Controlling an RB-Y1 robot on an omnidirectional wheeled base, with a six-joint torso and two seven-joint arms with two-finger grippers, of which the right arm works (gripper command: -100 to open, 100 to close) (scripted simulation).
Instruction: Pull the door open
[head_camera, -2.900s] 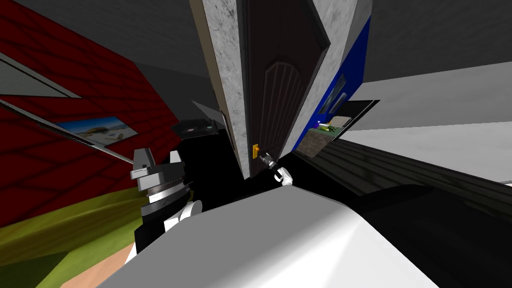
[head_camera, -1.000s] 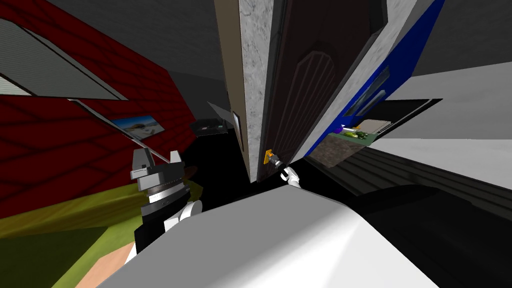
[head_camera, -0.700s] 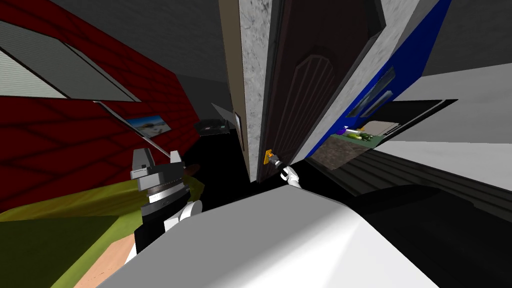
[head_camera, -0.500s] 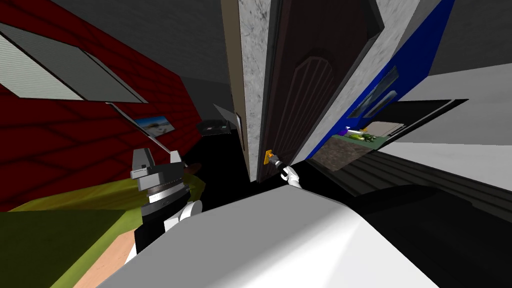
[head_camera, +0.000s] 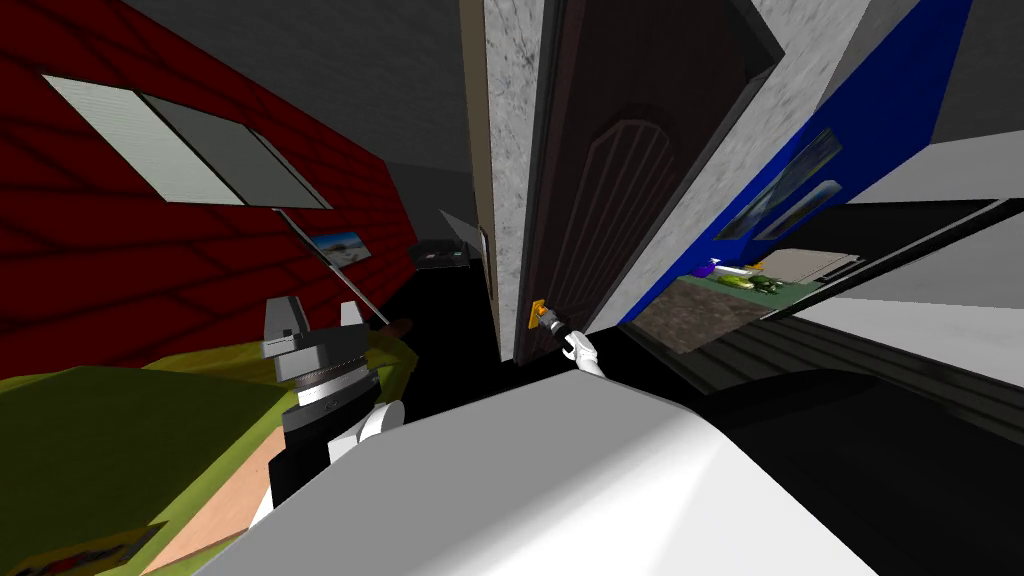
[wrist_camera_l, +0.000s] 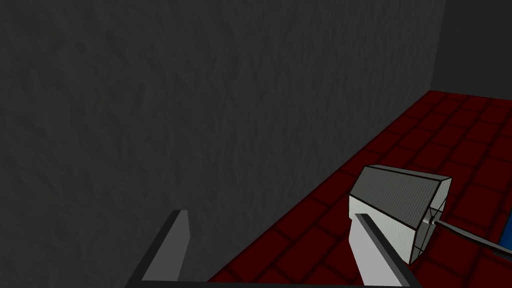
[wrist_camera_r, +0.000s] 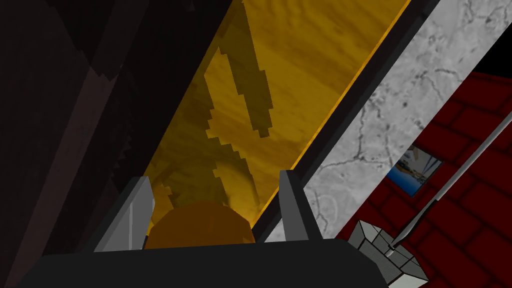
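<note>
The dark brown panelled door (head_camera: 610, 190) is pictured upright at the centre of the head view, its free edge lying just beside a grey marbled wall strip (head_camera: 510, 150). Low on that edge a golden-yellow handle plate (head_camera: 537, 313) is fixed, its long axis running up the door, and from it a rounded orange-brown knob (wrist_camera_r: 200, 225) juts towards the robot. The right gripper (wrist_camera_r: 215, 177) is seen straight in front of the plate, its fingers drawn in around the knob: one is touching the knob's side, while a thin slit shows at the other, so the grip is judged closed rather than proven tight. The left gripper (head_camera: 316, 305) is held raised well apart to the left, fingers spread and empty, so the right arm is far the nearer. The pull is judged to run back towards the chest, away from the plate, with the leaf expected to swing off the marbled strip. Little room is left in front of the body; a black area (head_camera: 450, 330) lies beside the foot of the door.
</note>
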